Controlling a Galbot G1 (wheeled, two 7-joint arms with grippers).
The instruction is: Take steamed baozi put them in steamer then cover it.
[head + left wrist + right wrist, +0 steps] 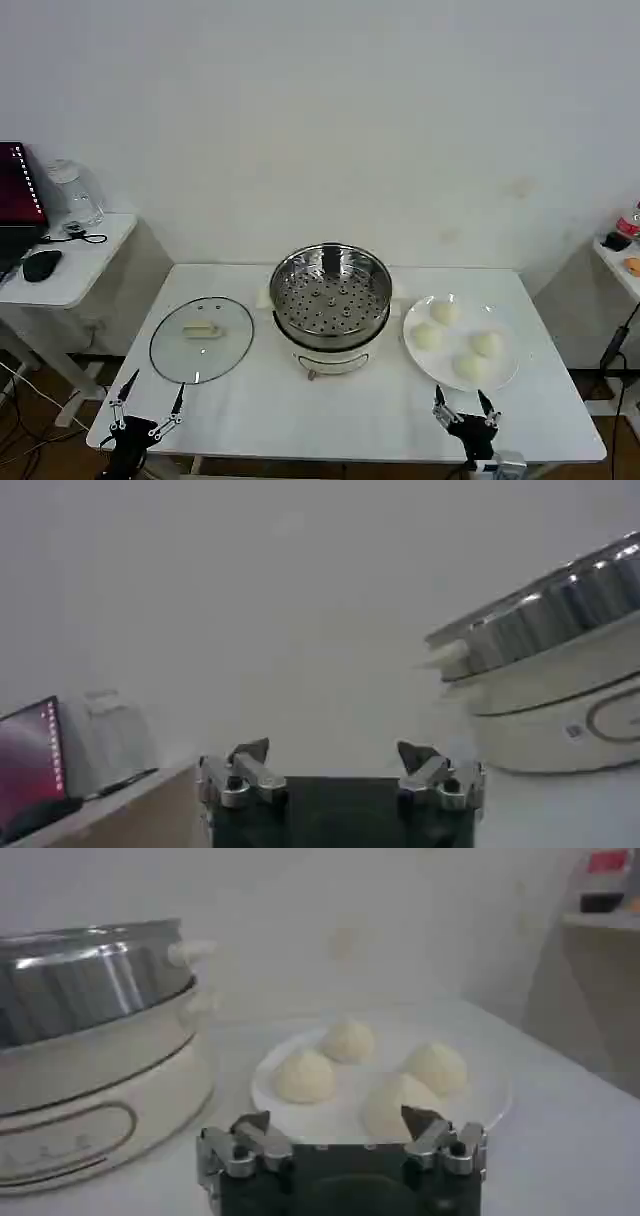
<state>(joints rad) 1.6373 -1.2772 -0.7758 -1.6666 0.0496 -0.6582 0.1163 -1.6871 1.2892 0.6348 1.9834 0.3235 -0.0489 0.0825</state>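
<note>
Steamer [331,300]: stands at the centre of the head view on the white desk [300,400], uncovered; its perforated tray shows bare, with no bun on it. In the left wrist view its steel wall and white base [560,670] fill the right of the frame.
Plate [505,350]: flat and white, in the right middle of the frame, just beside the steamer; its rim reaches close to the desk's right side.
Steamed baozi [459,341]: four buns lie on the plate, spread apart, none touching the steamer. The right wrist view shows them [370,1083] in the centre of its frame, beyond the fingers.
Cover [202,339]: lies flat on the desk in the left middle of the frame, handle up, a little apart from the steamer.
Left gripper [148,405]: at the lower left of the frame, at the desk's front edge, below the cover; fingers [250,751] spread apart, holding nothing.
Right gripper [464,405]: at the lower right of the frame, at the front edge just below the plate; fingers [252,1123] spread apart, holding nothing.
Open room: bare desk runs across the lower middle of the frame, between the two grippers and in front of the steamer.
Side desk [70,270]: stands at the left edge of the frame, apart from the main desk.
</note>
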